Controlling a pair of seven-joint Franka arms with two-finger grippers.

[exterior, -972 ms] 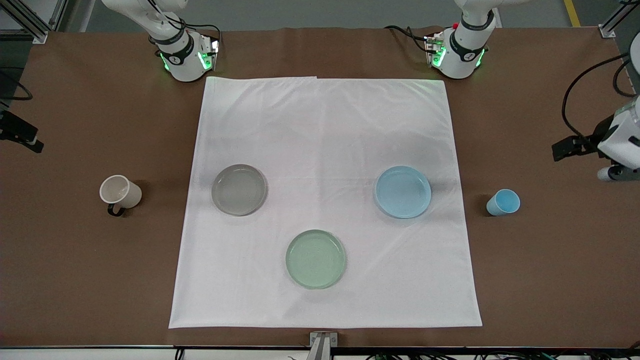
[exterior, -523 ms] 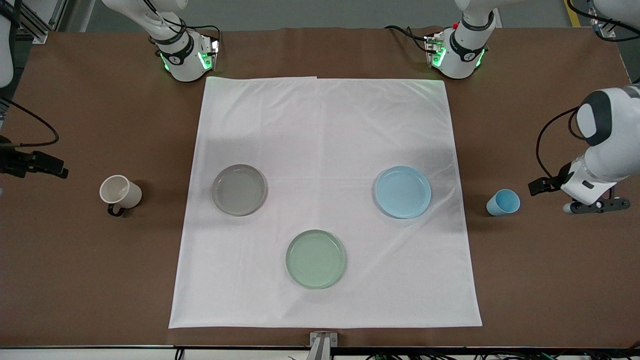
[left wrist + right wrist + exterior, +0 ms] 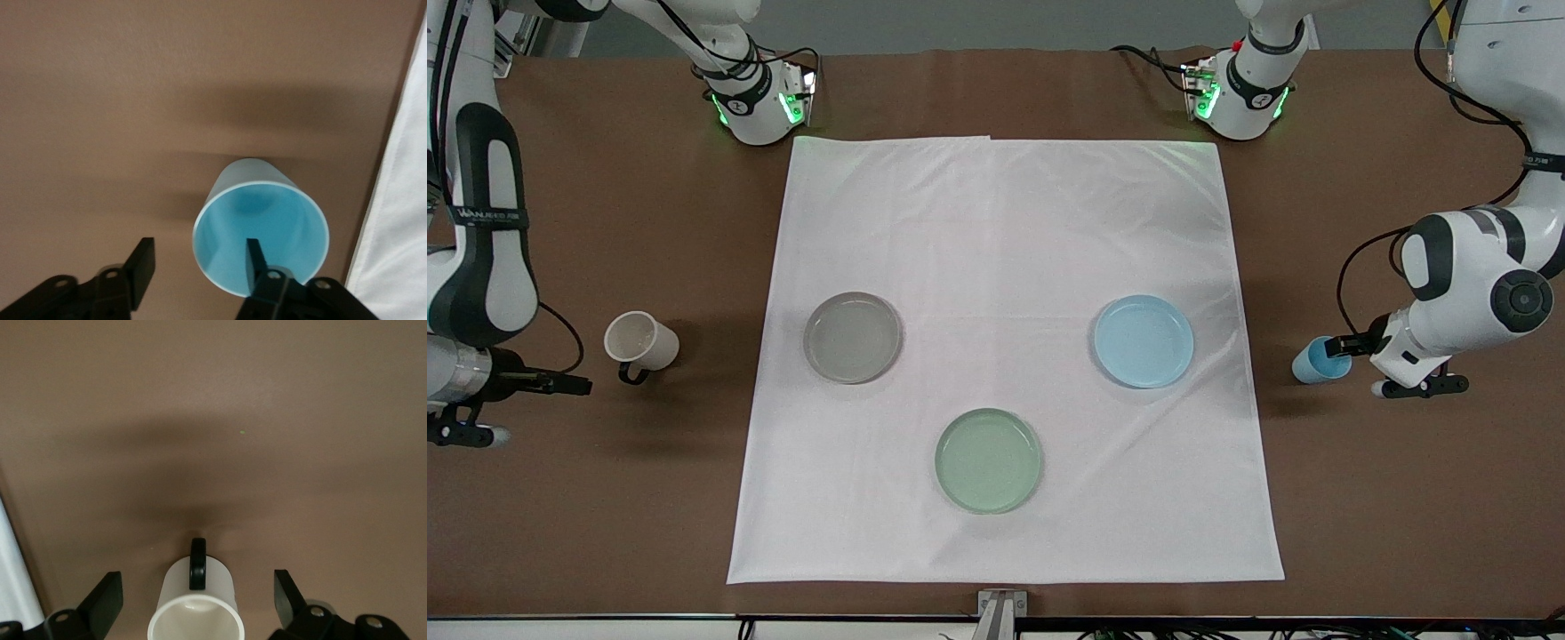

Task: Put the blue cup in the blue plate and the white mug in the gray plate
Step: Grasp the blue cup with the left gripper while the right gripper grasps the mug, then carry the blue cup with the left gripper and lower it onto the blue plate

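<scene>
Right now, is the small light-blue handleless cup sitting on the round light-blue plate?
No, the blue cup stands on bare brown table, off the cloth holding the blue plate.

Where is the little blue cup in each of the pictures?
Front view: the blue cup stands on the brown table toward the left arm's end, beside the white cloth, with the left pincer at its rim.
Left wrist view: the blue cup shows its open mouth, one finger over it.
Right wrist view: not in it.
Shared landmark: the white cloth's edge.
</scene>
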